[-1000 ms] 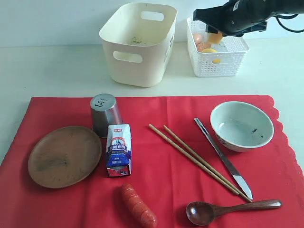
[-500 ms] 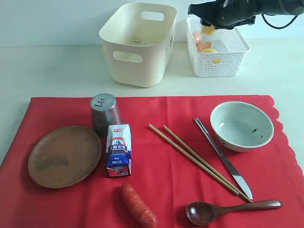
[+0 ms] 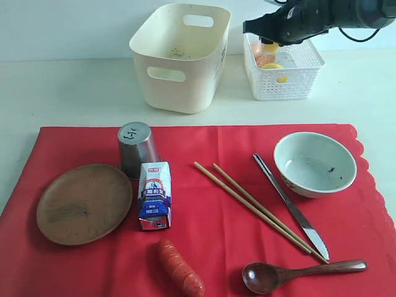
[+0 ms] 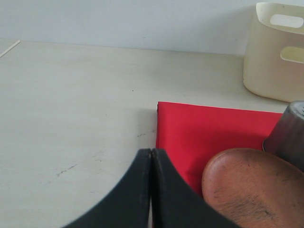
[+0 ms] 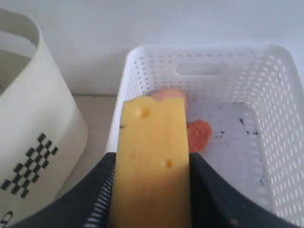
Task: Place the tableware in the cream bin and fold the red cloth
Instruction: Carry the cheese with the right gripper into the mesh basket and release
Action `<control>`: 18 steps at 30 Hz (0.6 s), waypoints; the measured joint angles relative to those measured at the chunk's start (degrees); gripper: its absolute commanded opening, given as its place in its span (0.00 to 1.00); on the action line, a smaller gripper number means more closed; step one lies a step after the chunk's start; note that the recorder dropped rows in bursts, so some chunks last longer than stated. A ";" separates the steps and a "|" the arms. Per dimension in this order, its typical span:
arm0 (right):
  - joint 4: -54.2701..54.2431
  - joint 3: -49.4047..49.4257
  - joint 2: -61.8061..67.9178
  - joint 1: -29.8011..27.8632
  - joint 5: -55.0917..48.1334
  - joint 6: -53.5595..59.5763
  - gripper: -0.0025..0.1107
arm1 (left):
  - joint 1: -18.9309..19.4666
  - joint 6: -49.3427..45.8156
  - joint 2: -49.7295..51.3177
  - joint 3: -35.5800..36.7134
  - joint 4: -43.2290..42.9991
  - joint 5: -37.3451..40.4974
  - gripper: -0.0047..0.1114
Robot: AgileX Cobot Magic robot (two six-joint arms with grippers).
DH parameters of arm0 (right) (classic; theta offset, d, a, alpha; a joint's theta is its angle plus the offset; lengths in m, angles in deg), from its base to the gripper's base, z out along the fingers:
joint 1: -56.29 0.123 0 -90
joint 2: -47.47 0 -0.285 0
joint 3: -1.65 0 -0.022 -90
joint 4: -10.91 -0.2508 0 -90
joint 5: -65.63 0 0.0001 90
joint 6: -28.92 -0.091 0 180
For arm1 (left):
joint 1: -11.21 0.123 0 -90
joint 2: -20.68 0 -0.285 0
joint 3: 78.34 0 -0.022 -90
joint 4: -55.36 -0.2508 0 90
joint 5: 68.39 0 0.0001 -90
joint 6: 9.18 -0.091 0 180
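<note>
1. Tableware first: every piece lies on the red cloth [image 3: 216, 238], which is spread flat on the table [image 3: 74, 93] with its scalloped edge on the right of the exterior view.
2. The wooden plate [image 3: 83, 203] sits at the cloth's left side, with the steel cup [image 3: 137, 150] standing mouth down just beside its far rim.
3. A small milk carton [image 3: 154, 195] lies in front of the cup, close beside the plate, and a sausage [image 3: 180, 267] lies nearer the front edge.
4. The chopsticks [image 3: 253, 207] run as a slanted pair across the middle, with the steel knife [image 3: 291, 207] beside them at much the same slant.
5. The pale bowl [image 3: 315, 164] stands upright at the right. The dark spoon [image 3: 297, 272] lies in front of it, its handle pointing right.
6. The cream bin [image 3: 179, 93] stands on the bare table beyond the cloth, with the white mesh basket [image 3: 284, 86] just to its right.
7. The right gripper [image 5: 151, 164] is clamped on a yellow cheese wedge [image 5: 152, 128] and holds it above the basket (a few orange and pink items already lie inside).
8. The left gripper [image 4: 151, 161] has its jaws pressed together on nothing. It hangs outside the exterior view, well short of the cloth's far left corner.
</note>
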 measured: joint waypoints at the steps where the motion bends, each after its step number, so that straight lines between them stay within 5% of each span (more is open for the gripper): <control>1: 0.00 0.00 0.26 0.00 -0.39 0.42 0.06 | 0.00 0.00 0.00 0.00 0.00 0.00 0.05; 12: 0.00 0.00 0.64 0.00 -0.53 0.82 0.57 | 0.00 0.00 0.00 0.00 0.00 0.00 0.05; 18: -0.34 -0.09 0.27 0.00 -0.65 0.92 0.65 | 0.00 0.00 0.00 0.00 0.00 0.00 0.05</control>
